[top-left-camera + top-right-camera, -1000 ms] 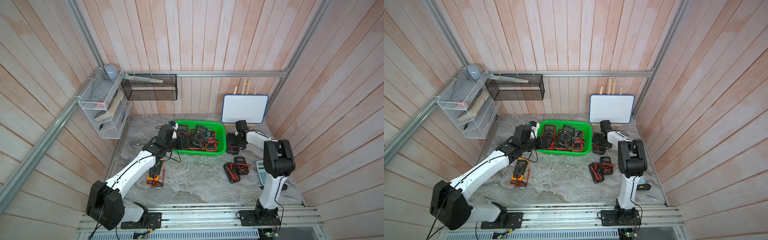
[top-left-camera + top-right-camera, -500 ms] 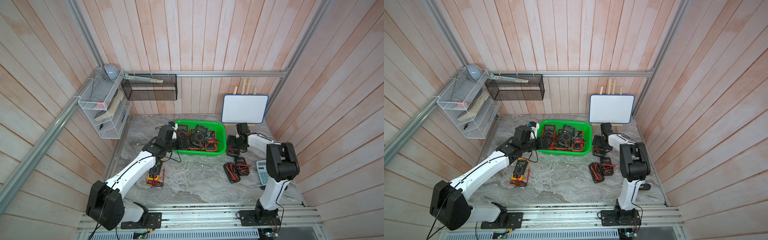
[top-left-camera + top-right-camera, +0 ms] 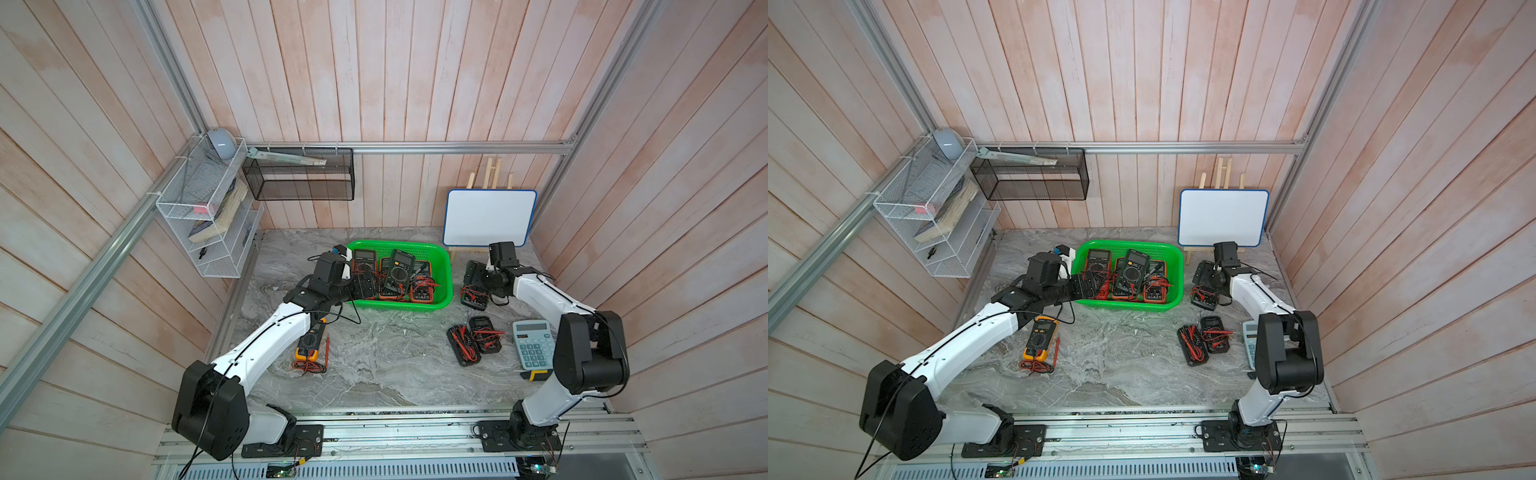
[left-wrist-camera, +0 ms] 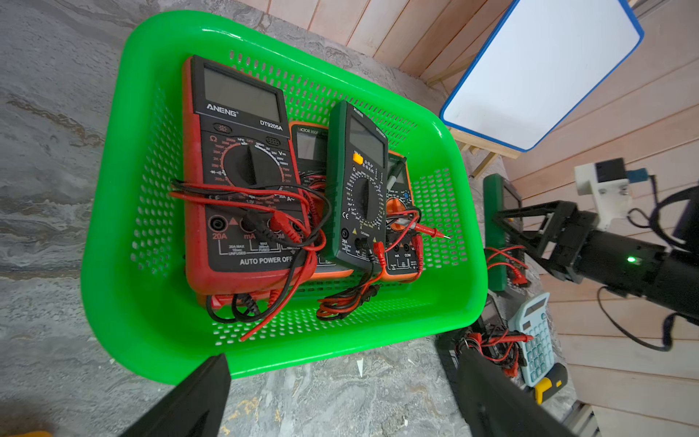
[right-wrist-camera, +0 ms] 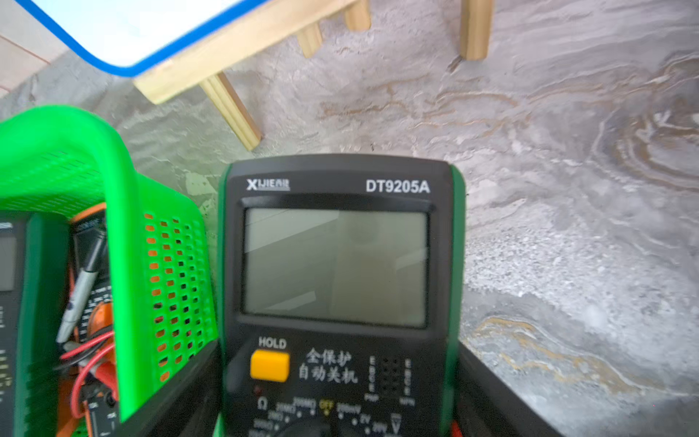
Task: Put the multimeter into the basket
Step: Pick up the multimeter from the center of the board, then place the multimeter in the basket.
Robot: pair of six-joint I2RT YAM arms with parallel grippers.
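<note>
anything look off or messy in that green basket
Yes. The dark green multimeter lies tilted on top of the orange multimeters rather than flat in the basket. Red and black probe leads are tangled over it and the red multimeter, one red probe tip poking toward the basket's wall.

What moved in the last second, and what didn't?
The right arm swung its elbow outward and toward the front, and the right gripper drew its jaws in around the green multimeter beside the basket. The left gripper, open at the basket, stayed put, while that green multimeter rose with the right gripper.
</note>
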